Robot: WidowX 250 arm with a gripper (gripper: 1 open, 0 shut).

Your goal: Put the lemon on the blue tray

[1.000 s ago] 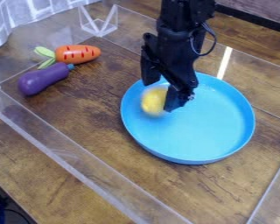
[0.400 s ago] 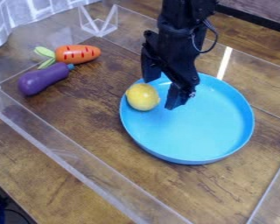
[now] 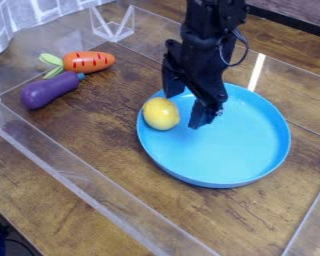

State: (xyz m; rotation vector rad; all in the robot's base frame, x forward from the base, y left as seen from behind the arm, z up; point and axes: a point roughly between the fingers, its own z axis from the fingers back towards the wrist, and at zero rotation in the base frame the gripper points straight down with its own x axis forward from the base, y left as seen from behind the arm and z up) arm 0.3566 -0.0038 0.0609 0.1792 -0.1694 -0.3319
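Dark wooden table [image 3: 69, 170] with clear acrylic walls [image 3: 83, 185].

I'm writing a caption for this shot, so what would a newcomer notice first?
The big blue tray right of centre on the wooden table draws the eye first, with the yellow lemon sitting at its left rim. Directly over the tray hangs the black gripper, jaws open, just right of the lemon. Off to the upper left lie an orange carrot and a purple eggplant.
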